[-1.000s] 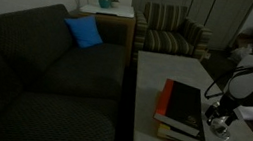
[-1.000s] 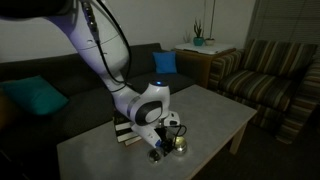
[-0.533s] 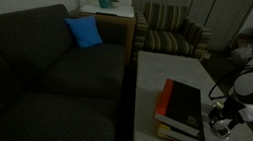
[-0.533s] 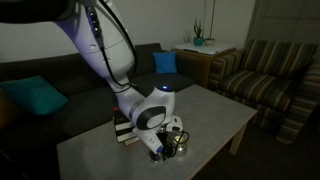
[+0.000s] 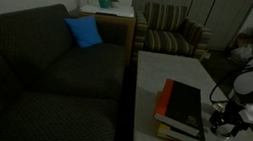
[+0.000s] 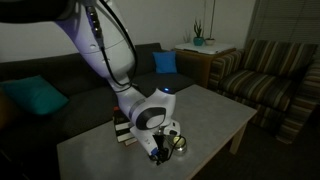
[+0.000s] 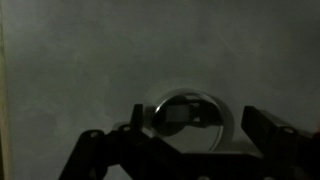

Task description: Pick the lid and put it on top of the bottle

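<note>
In the wrist view my gripper point(image 7: 195, 118) is open, one dark finger on each side of a pale, glassy round thing point(image 7: 188, 112) on the grey table. From above I cannot tell whether it is the flat lid or the squat bottle. In an exterior view the gripper point(image 6: 165, 148) is low over the table, right next to a small pale round bottle point(image 6: 181, 144). In an exterior view the gripper point(image 5: 222, 123) hangs just past the books. No separate lid shows clearly in the dim light.
A stack of books point(image 5: 182, 111) point(image 6: 122, 130) lies on the table point(image 5: 167, 72) close beside the gripper; it also shows behind the arm. A dark sofa point(image 5: 36, 67) runs along one side. A striped armchair point(image 5: 173, 32) stands beyond the table's far end.
The gripper has moved down towards the table beside the books. It has stayed open. The round thing has not moved.
</note>
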{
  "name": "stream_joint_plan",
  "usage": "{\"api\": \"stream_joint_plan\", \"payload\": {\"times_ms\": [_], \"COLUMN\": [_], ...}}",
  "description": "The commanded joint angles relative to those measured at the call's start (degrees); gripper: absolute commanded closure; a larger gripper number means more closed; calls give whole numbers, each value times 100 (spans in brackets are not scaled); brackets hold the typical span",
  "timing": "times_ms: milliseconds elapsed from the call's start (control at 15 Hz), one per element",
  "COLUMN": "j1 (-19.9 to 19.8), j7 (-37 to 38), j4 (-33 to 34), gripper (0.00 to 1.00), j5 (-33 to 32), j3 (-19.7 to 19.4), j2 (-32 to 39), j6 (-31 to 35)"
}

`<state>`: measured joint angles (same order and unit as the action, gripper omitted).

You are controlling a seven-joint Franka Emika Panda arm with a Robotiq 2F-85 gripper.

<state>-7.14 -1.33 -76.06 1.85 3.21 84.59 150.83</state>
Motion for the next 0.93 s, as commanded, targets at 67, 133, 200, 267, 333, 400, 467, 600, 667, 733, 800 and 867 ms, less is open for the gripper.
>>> {"api": "stream_joint_plan", "payload": {"times_ms": [67,133,200,267,333,400,467,600,667,733,800,867], "j1": [40,26,4,-7,-8,14,68,166,182,177,145,145], "j7": [430,488,520,567,608,720,887,1245,1350,1395,1242,1261], "j4": [142,157,173,188,195,203,209,253,274,314,226,238], "gripper": [0,0,0,0,0,0,0,0,0,0,0,0], "j5": [384,457,521,582,627,675,707,705,687,671,646,645], "j3": [28,36,36,23,1,-55,-144,-326,-377,-393,-329,-342], "j2": [-6,-8,-10,-11,-12,-13,-13,-14,-14,-14,-14,-15], "j6": [-621,-693,-753,-798,-802,-818,-827,-1008,-1104,-1238,-980,-1004]}}
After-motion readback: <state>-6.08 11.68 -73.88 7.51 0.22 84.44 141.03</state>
